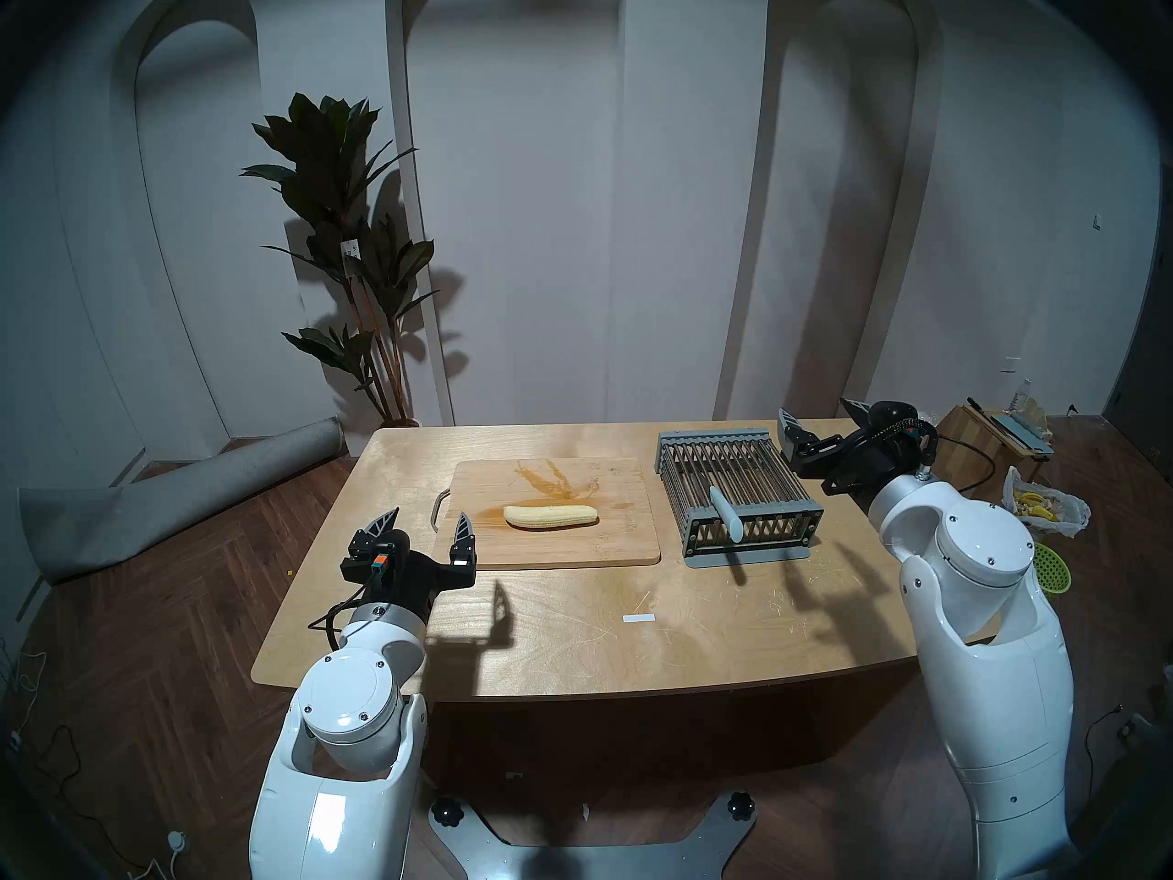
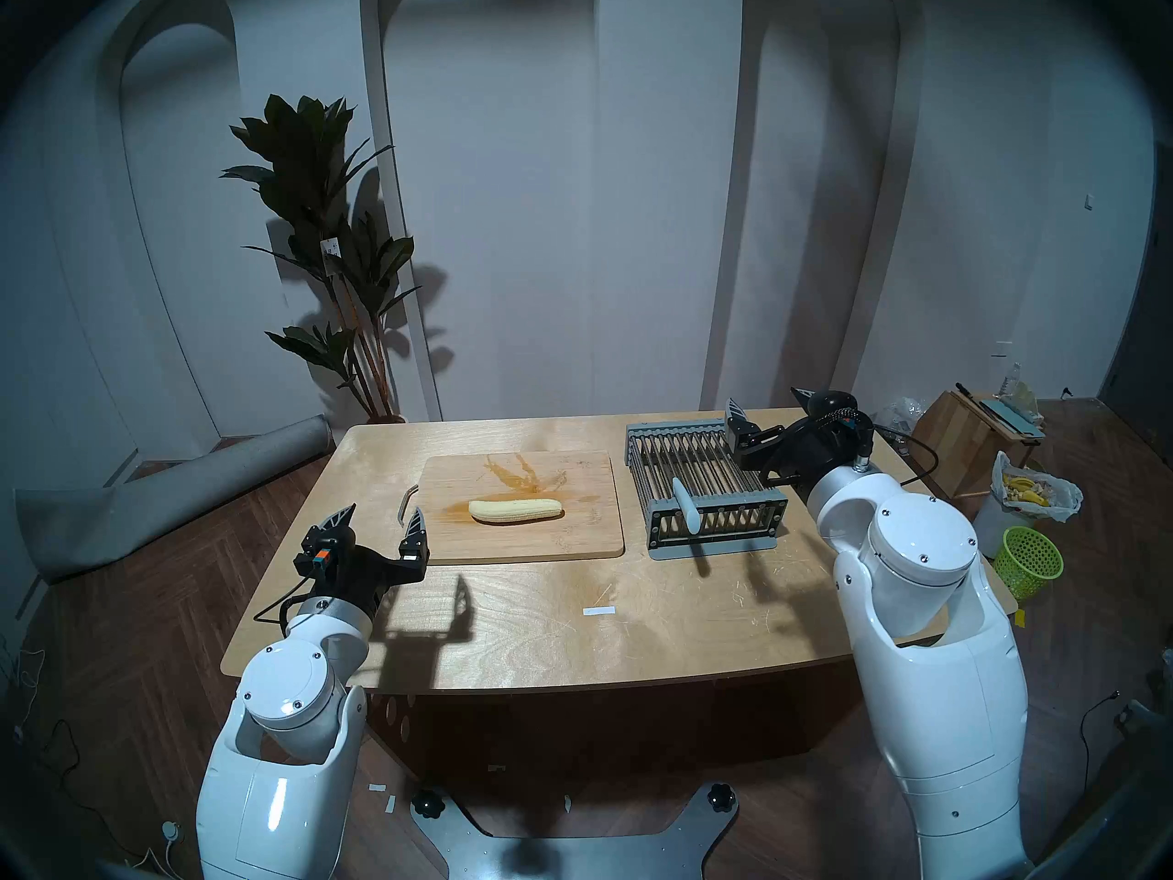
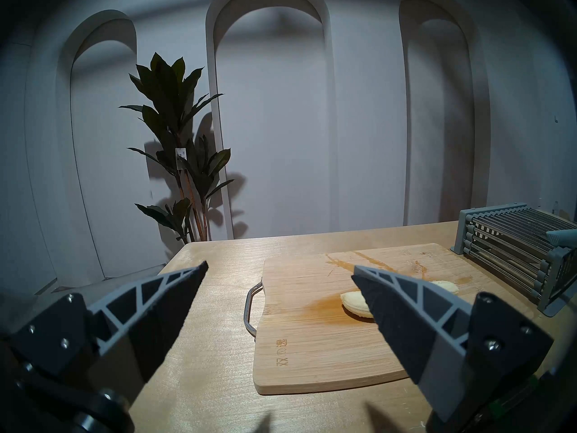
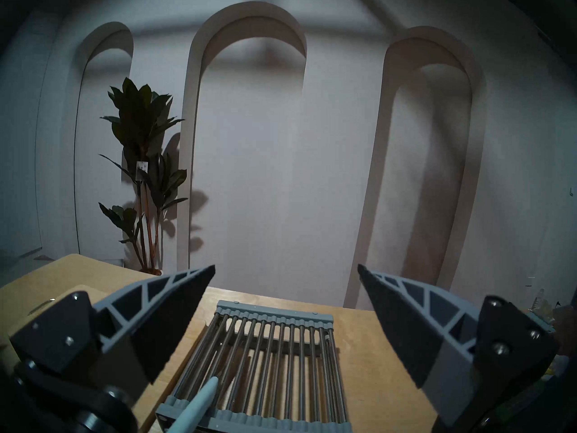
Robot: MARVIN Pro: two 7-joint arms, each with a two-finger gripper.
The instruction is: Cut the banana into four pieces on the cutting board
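Head stereo left view shows one banana [image 1: 551, 516], peeled and whole, lying on its side on the cutting board [image 1: 609, 542], a little ahead of the left claw [image 1: 426, 533] and to its right side. No cut is made yet, so I judge the task is at its very start. The banana lies across the board, probably so that a blade coming from the right side can cross it three times.

That left claw hangs above the tabletop [image 1: 571, 631], just before the board's metal loop handle [image 1: 438, 510], with its two fingers spread wide and nothing between them. It seems to wait there to steady the fruit.

Right of the board stands one grey slatted rack [image 1: 736, 498]. One knife with a pale handle [image 1: 727, 513] rests in it, the handle sticking out toward the robot, which I think makes it easy to grasp. The right claw [image 1: 819, 418] is raised above the rack's far right corner; the knife handle is below it and nearer to the robot. Its two fingers are also fully apart and hold nothing.

So I count one banana, one board, one rack, one knife and two empty claws.
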